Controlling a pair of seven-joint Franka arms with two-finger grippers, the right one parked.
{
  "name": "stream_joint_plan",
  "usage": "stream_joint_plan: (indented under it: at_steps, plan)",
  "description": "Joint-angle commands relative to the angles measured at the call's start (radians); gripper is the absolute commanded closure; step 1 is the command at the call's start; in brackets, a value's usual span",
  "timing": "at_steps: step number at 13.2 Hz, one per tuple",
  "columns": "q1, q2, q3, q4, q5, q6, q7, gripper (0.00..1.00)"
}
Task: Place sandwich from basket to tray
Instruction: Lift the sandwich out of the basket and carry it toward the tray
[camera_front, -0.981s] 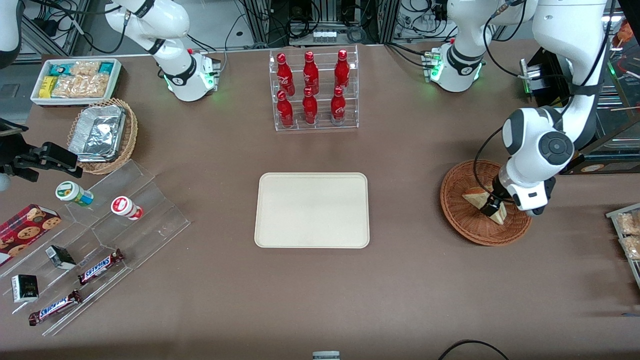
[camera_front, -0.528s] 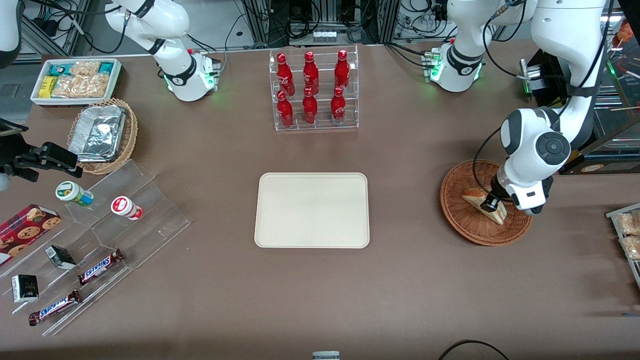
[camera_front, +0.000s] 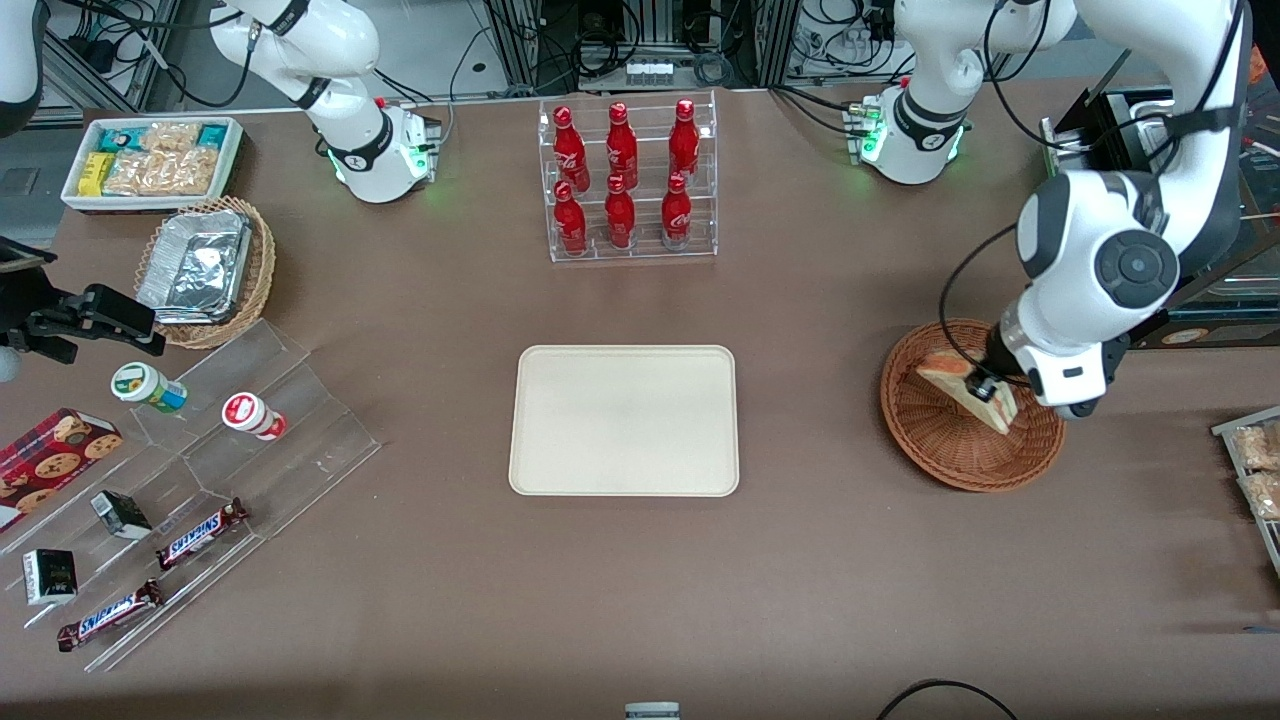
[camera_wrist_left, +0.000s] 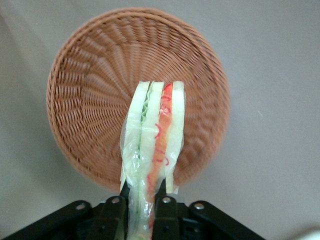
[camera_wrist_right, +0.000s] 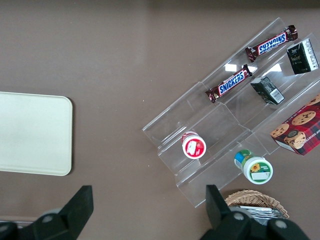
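Above basket (camera_front: 960, 450): your sandwich (camera_front: 968, 392), pale bread with red and green layers, hangs tilted.
Gripper (camera_front: 985, 388): yours, fingers clamped on sandwich, wrist pointing down.

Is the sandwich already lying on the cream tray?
No, the gripper holds the sandwich above the basket; the tray holds nothing.

red cola bottles (camera_front: 622, 180) in clear rack, foil container (camera_front: 197, 265) in tan basket, snickers bars (camera_wrist_right: 234, 83)
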Motion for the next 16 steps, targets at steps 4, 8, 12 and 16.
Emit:
stream_joint_plan:
  at_steps: [4, 8, 12, 16]
  plan:
    - [-0.29, 0.034, 0.005, 0.188, 0.012, -0.081, 0.014, 1.0]
    - [-0.451, 0.17, 0.005, 0.247, 0.088, 0.011, 0.008, 1.0]
    - [-0.509, 0.259, 0.005, 0.245, 0.098, 0.154, 0.015, 1.0]
    - [-0.563, 0.346, 0.005, 0.245, 0.166, 0.273, 0.015, 1.0]
